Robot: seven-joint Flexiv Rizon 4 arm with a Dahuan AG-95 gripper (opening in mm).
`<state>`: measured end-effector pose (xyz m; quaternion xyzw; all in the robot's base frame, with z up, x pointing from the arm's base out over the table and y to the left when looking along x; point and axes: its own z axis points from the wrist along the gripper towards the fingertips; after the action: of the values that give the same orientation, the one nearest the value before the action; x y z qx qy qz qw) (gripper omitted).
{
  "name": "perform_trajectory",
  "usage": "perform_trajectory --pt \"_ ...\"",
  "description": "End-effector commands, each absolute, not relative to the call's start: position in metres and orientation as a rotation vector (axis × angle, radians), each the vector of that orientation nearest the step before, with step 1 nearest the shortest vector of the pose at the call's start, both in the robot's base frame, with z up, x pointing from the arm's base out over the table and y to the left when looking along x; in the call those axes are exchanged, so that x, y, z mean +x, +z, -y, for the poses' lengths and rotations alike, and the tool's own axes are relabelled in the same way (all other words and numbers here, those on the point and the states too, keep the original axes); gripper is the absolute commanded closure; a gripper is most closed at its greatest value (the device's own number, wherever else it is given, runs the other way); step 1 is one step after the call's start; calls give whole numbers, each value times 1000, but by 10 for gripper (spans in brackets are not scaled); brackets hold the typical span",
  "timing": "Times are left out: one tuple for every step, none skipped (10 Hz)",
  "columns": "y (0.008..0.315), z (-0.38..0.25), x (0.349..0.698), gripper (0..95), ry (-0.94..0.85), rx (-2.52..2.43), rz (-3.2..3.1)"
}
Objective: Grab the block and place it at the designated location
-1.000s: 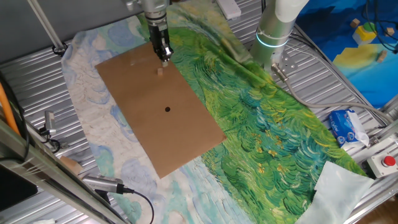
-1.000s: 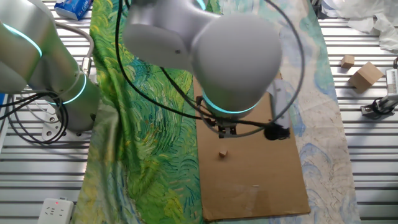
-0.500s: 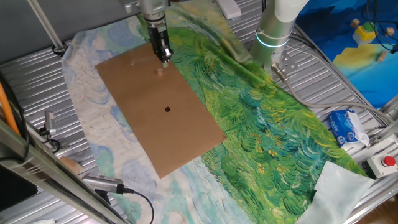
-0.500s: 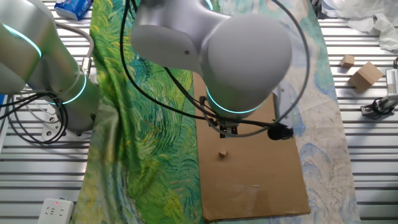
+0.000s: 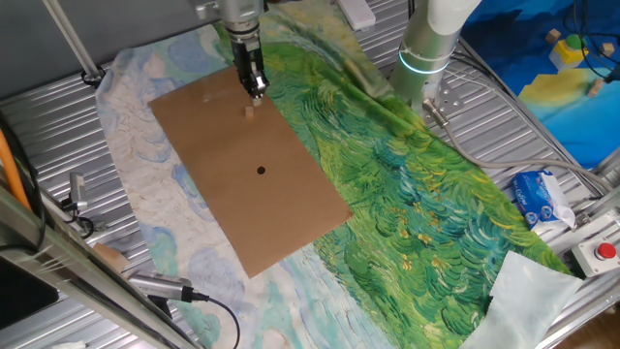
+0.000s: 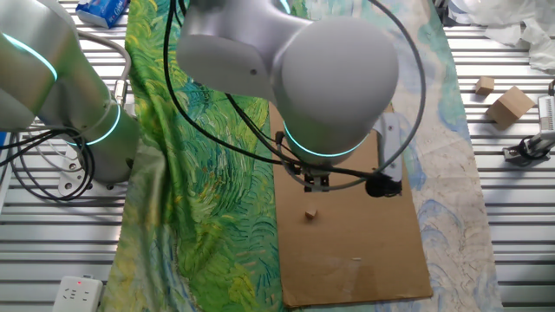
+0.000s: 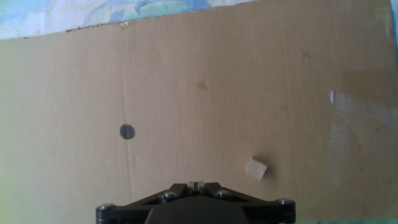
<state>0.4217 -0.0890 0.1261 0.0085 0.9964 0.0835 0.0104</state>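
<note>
The block (image 5: 250, 110) is a tiny tan cube lying on the brown cardboard sheet (image 5: 223, 194). My gripper (image 5: 256, 94) hangs just above and behind it, apart from it. In the hand view the block (image 7: 255, 168) lies right of and a little ahead of my gripper (image 7: 196, 185), whose fingertips meet with nothing between them. The designated location, a black dot (image 5: 261, 171), is nearer the sheet's middle and shows left of centre in the hand view (image 7: 127, 131). In the other fixed view the block (image 6: 310, 213) sits below my gripper (image 6: 316, 184), and the arm hides the dot.
A green painted cloth (image 5: 417, 204) lies beside the cardboard. The arm's base (image 5: 426, 58) stands at the back. Two loose wooden blocks (image 6: 509, 104) lie off the cloth. A tissue pack (image 5: 539, 199) and a red button (image 5: 605, 252) sit at the right edge.
The arm has shifted only slightly above the cardboard. The block and the dot have not moved.
</note>
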Motion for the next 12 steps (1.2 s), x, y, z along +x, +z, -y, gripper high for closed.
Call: perform_trajectory --pt "126 89 424 950 111 69 -3192" --pt "126 89 424 950 113 98 -3189" --pt "126 89 424 950 109 158 -3186" --pt "126 89 424 950 108 210 -3179" --pt "126 89 424 950 106 252 -3172" --pt "126 89 424 950 106 294 -3166" --pt "126 89 424 950 103 323 -3164" --pt "126 89 424 950 104 333 -3165" --pt "126 89 424 950 102 346 -3173" --pt "126 89 424 950 102 345 -3178" --pt "127 90 423 950 101 338 -3181" --pt "127 91 419 950 97 330 -3184"
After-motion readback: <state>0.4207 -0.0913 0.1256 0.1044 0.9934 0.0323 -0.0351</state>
